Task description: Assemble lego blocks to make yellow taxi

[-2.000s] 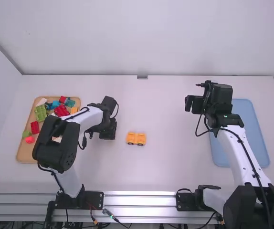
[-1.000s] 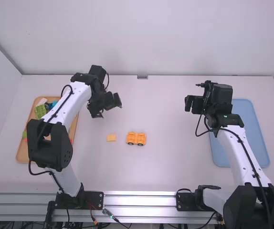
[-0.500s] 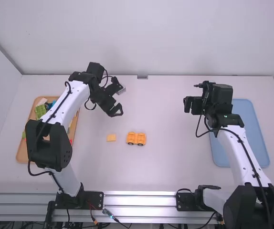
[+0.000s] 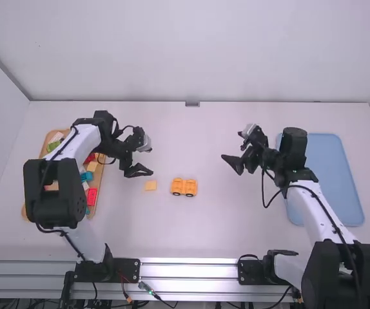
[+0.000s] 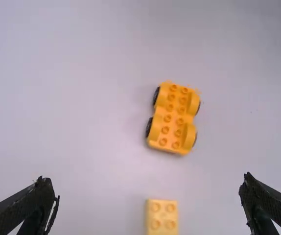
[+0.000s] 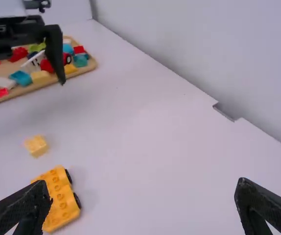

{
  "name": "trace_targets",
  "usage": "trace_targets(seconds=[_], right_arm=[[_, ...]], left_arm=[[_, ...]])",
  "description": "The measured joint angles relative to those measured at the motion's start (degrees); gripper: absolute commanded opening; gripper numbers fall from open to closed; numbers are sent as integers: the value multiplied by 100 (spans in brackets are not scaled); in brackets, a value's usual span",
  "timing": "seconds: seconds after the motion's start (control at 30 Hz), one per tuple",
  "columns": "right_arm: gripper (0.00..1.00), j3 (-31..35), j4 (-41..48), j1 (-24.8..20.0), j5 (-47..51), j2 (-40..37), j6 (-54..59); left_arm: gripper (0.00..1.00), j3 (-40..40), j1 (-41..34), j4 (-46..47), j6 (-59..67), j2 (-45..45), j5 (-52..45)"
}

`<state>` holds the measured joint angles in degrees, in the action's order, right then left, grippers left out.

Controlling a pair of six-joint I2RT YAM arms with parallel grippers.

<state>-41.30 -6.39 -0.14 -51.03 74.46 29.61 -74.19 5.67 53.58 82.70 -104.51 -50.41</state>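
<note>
1. Two orange-yellow wheeled bases (image 4: 184,187) are seen end to end on the white table (image 4: 204,232), between the arms; black wheels (image 5: 150,127) are fitted along their sides.
2. One paler yellow block (image 4: 150,185) is placed near them, apart, on the left arm's side, studs up.
3. The left gripper (image 4: 151,161) is held with its fingers spread wide, nothing pinched, just beyond the pale block.
4. The right gripper (image 4: 232,146) is likewise spread wide and empty, on the other side of the wheeled pieces and farther from the camera.
5. Mixed bricks are heaped in a wooden tray (image 6: 89,64) at the left; a red block (image 4: 92,196) and a green block (image 4: 54,146) can be made out. Part of this tray is blocked from above by the left arm (image 4: 53,190).
6. A blue tray (image 4: 340,180) is set at the right, partly covered in the high view by the right arm (image 4: 317,206).
</note>
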Motion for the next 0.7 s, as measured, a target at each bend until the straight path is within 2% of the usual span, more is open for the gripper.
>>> trace_targets(seconds=[0.17, 0.2, 0.27, 0.33, 0.53, 0.6, 0.7], right_arm=[[99, 892, -1156, 157, 7, 2, 157], [99, 892, -1156, 157, 7, 2, 157], [99, 1283, -1906, 234, -122, 9, 90], [99, 1449, -2240, 369, -87, 11, 55], [99, 1572, -2262, 1300, 483, 111, 317], [99, 1572, -2328, 1419, 535, 219, 378], [99, 1554, -2533, 1558, 614, 765, 461]], left_arm=[[99, 693, 321, -568, 339, 2, -103], [99, 693, 321, -568, 339, 2, -103], [99, 1054, 343, -988, 411, 0, -98], [99, 1252, 343, -1294, 433, 2, -98], [99, 1838, 343, -2234, 442, 0, -101], [99, 1928, 343, -2315, 439, 2, -96], [99, 2133, 343, -2468, 442, 2, -90]])
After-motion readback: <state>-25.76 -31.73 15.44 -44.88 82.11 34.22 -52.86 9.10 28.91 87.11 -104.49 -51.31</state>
